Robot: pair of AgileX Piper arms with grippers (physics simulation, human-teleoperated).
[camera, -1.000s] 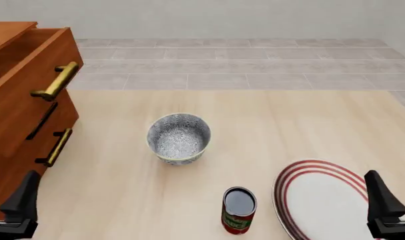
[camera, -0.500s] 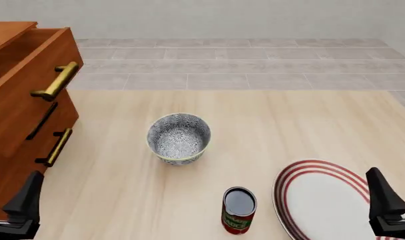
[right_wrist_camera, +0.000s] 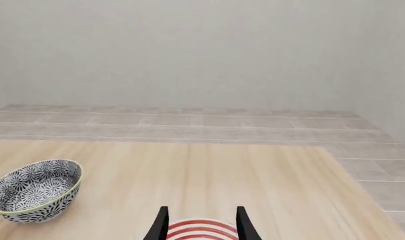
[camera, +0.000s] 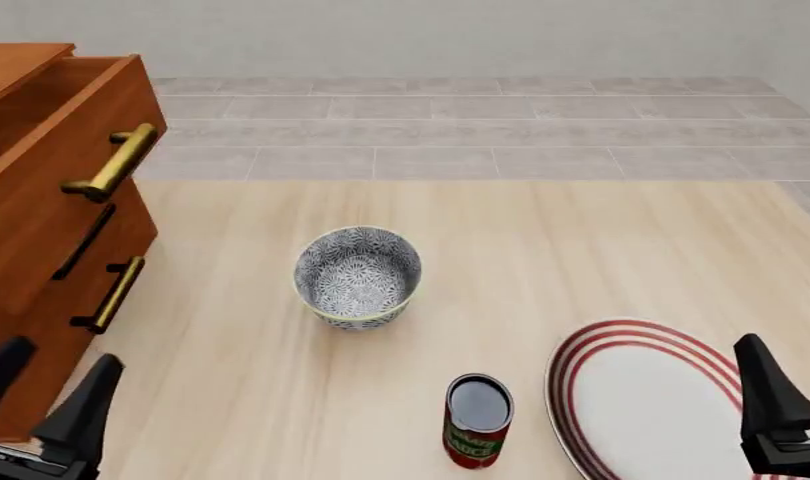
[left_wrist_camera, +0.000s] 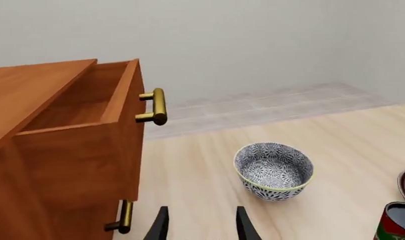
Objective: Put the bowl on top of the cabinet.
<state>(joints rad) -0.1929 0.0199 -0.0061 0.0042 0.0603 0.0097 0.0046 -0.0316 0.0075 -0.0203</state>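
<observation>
I am lining up the left gripper [camera: 45,400], open and empty, nearer than the right; the small blue-patterned round bowl [camera: 357,276] is sitting ahead, beside the reddish-brown wooden cabinet [camera: 52,200].

The left gripper [camera: 38,395] sat low at the near left edge, its two black fingers spread apart and holding nothing — the right gripper [right_wrist_camera: 198,222], likewise parted and empty-handed, pointed forward at near right.

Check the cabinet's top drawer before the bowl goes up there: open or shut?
Open. The top drawer of the cabinet is pulled out; the left wrist view shows its bare wooden inside.
</observation>
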